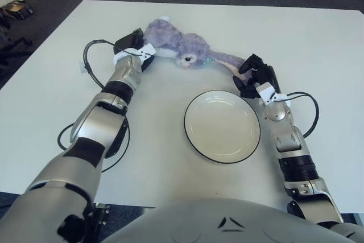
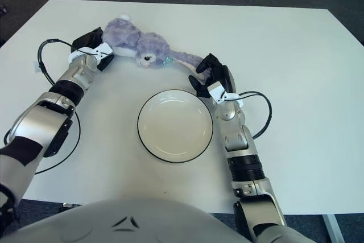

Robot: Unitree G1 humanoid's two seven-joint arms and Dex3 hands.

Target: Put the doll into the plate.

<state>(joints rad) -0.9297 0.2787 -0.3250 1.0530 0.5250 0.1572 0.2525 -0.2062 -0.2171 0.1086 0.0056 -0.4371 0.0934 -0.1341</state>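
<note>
Left hand (image 1: 133,46) and right hand (image 1: 256,75) each grasping the doll (image 1: 176,46) beyond the plate (image 1: 222,126).

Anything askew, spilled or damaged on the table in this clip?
Nothing spilled or broken. The purple doll lies sprawled on its side beyond the empty plate, with the left robot hand at one end and the right robot hand at the other.

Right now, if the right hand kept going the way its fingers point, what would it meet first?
Most likely the doll. The right hand points away from the robot and a little leftward, beside the doll's long limb. The left hand is at the doll's other end. Whether either hand touches it is unclear.
</note>
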